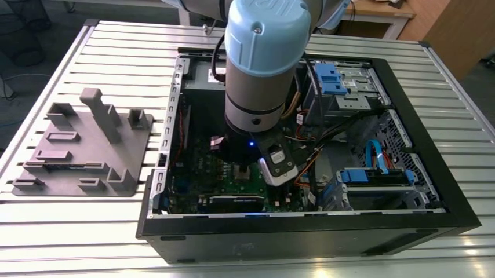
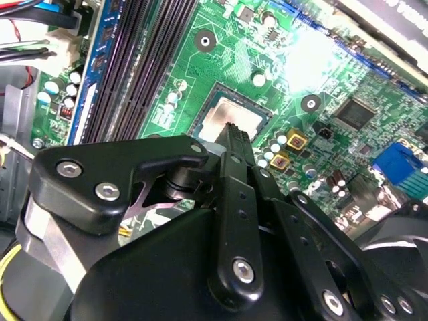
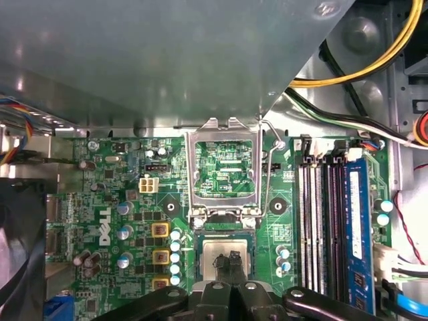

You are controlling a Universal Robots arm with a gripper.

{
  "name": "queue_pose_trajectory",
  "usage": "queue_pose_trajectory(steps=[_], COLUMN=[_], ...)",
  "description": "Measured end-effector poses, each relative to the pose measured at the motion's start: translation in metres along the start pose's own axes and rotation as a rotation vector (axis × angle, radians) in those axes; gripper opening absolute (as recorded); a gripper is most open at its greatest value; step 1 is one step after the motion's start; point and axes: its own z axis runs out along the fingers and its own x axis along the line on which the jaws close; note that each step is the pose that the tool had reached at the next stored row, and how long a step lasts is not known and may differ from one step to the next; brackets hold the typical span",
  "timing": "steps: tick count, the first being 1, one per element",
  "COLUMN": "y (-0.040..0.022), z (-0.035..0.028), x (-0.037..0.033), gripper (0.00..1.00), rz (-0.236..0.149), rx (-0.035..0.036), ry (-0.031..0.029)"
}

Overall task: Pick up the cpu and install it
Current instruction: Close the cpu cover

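Resting in the motherboard socket (image 3: 196,254), the cpu (image 3: 212,251) is pictured beneath the pincer (image 3: 231,259), which is closed tight and empty.

Silvery-grey cpu (image 3: 212,249), green mobo (image 3: 114,200)

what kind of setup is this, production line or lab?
Probably a robotics lab bench, not a line: a slotted aluminium table carries one open desktop PC case, with a grey fixture block beside it and a robot arm poised over the motherboard.
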Motion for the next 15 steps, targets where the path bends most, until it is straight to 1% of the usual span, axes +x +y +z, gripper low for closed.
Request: queue_pose_trajectory(steps=[4,8,15], y=[0.0005,0.0008,0.0019], z=[-0.0063,-0.01,-0.0105], x=[0.0,0.0,-0.0011], gripper=[0.11,0.11,0.11], rz=[0.0,0.0,0.0], rx=[0.0,0.0001,0.0], ry=[0.0,0.0001,0.0001])
